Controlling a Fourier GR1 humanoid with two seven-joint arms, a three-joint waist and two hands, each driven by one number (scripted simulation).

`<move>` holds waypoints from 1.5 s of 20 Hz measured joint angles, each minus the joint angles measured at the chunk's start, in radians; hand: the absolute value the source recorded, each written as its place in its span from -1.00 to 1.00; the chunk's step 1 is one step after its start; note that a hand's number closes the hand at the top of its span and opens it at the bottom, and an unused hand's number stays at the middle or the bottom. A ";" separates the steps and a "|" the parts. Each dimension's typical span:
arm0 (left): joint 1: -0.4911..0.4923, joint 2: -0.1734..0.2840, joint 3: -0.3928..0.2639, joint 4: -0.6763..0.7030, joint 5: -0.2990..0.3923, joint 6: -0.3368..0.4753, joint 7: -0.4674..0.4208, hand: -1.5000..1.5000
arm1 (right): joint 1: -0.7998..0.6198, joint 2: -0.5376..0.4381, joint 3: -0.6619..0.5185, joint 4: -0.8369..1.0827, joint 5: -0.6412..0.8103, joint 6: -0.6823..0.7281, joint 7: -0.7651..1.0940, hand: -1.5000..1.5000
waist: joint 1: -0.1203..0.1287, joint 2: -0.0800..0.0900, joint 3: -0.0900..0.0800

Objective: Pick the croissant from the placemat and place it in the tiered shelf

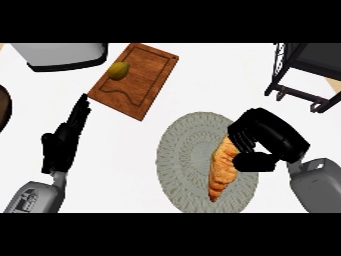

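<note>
The right hand [265, 140] curls its fingers and thumb round the upper end of the croissant [221, 170], which lies on the round placemat [184, 160] on the table [202, 80]. The left hand [66, 137] rests with straight fingers at the left. The shelf [313, 70] stands at the far right, a board [140, 82] with a lemon [118, 70] near the middle.

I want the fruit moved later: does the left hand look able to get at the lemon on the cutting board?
Probably yes. The left hand is open beside the cutting board, and nothing stands between it and the lemon.
</note>
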 measured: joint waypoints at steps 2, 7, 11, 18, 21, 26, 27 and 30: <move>0.008 0.002 0.005 -0.002 0.001 0.004 0.001 0.00 | 0.011 -0.078 -0.083 -0.031 -0.072 0.039 -0.081 1.00 | -0.012 0.001 -0.001; 0.028 0.009 0.016 -0.015 0.003 0.008 -0.012 0.00 | 0.040 -0.266 -0.335 -0.025 -0.280 0.155 -0.270 1.00 | -0.016 0.008 -0.004; 0.038 0.013 0.008 -0.031 -0.002 0.000 -0.025 0.00 | 0.058 -0.423 -0.557 0.082 -0.439 0.275 -0.400 1.00 | 0.010 0.017 -0.006; -0.009 0.008 -0.013 -0.050 -0.008 -0.030 -0.004 0.00 | 0.076 -0.694 -0.834 0.375 -0.619 0.397 -0.464 1.00 | 0.085 0.033 -0.009; -0.026 -0.013 -0.037 -0.053 -0.021 -0.031 0.011 0.00 | 0.065 -0.768 -0.874 0.501 -0.630 0.410 -0.490 1.00 | 0.117 0.039 -0.009; -0.057 -0.035 -0.051 -0.035 -0.034 -0.043 0.011 0.00 | 0.010 -0.832 -0.874 0.653 -0.626 0.389 -0.526 1.00 | 0.153 0.045 -0.010; -0.056 -0.039 -0.056 -0.034 -0.036 -0.046 0.010 0.00 | -0.008 -0.839 -0.866 0.676 -0.624 0.382 -0.529 1.00 | 0.160 0.046 -0.010; -0.056 -0.041 -0.058 -0.022 -0.042 -0.057 -0.007 0.00 | -0.068 -0.863 -0.840 0.729 -0.616 0.365 -0.531 1.00 | 0.175 0.048 -0.010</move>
